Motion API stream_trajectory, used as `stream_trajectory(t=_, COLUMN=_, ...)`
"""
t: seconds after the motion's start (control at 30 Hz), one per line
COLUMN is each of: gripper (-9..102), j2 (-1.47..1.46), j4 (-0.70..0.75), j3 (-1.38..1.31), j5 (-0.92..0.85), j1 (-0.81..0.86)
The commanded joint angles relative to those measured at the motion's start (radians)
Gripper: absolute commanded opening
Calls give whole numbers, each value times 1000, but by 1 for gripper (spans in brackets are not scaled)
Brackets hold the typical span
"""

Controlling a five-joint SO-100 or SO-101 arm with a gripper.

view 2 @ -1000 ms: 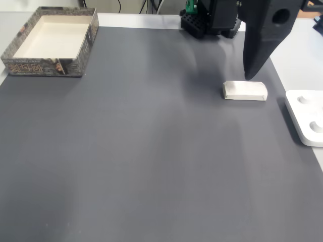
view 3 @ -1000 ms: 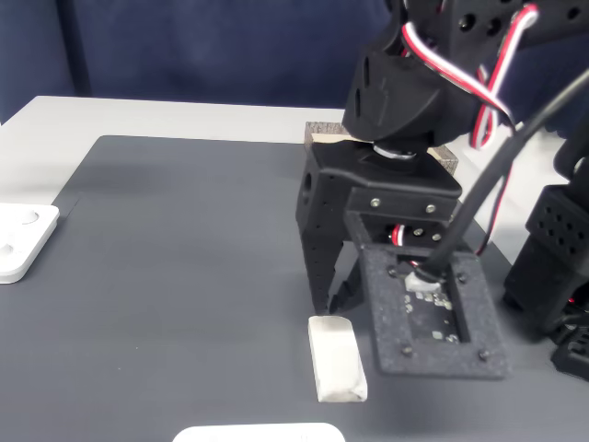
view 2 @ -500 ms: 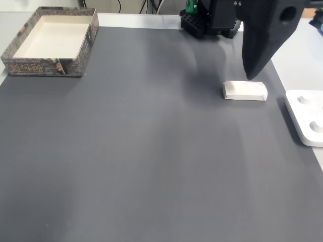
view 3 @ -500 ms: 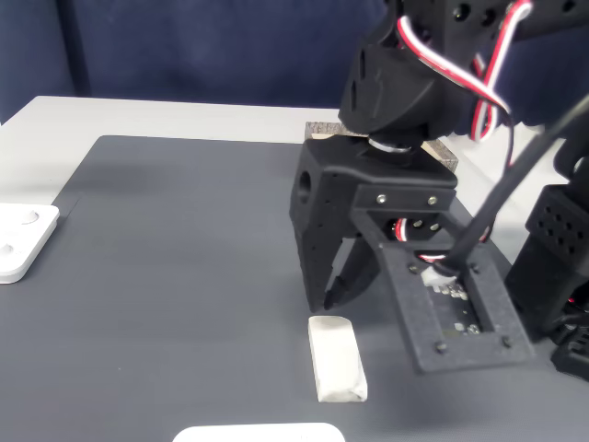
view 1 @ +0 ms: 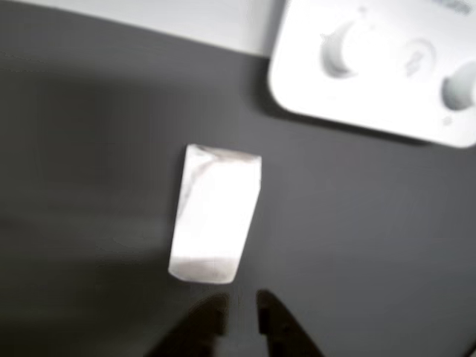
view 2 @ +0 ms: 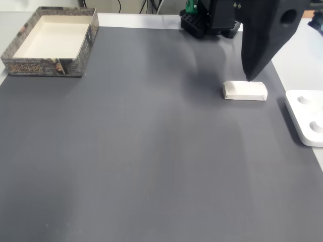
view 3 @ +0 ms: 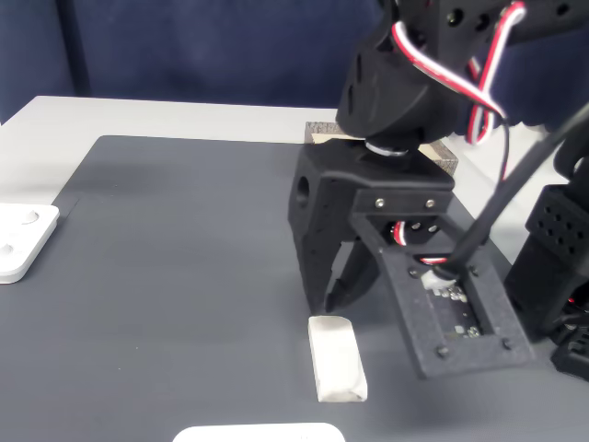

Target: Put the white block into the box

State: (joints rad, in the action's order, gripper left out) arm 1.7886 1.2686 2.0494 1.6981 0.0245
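Since a second ago, the claw (view 3: 333, 299) has been tipped a little and its tips have stayed just above the far end of the white block (view 3: 337, 357). No move is seen in the block itself.

The white block (view 2: 245, 91) is seen flat on the dark grey mat (view 2: 141, 151) of the bench, near the mat's right edge in a fixed view. It is not touched by the claw. The claw's two dark tips (view 1: 236, 321) are seen at the bottom of the other view, just below the short end of the block (view 1: 215, 214). A small gap is seen between the tips, so the claw is a little apart and nothing is held.

The box (view 2: 50, 41) is seen at the far left corner of the mat, well apart from the block. A flat white panel (view 2: 306, 117) with round knobs is seen just beside the block, at the right edge.
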Motion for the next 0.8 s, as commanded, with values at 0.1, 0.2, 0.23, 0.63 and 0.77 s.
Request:
stream_trajectory(t=0.1, gripper=22, j2=-2, j4=-2, j3=-63, j5=-34, j1=8)
stream_trajectory(t=0.2, gripper=25, j2=-6, j4=-3, j3=-63, j5=-60, j1=8)
stream_trajectory(t=0.23, gripper=26, j2=-9, j4=-3, j3=-63, j5=-71, j1=6)
stream_trajectory(t=0.63, gripper=29, j2=-40, j4=-3, j3=-66, j5=-161, j1=-5)
stream_trajectory(t=0.77, gripper=32, j2=-46, j4=-8, j3=-67, j5=-175, j1=-5)
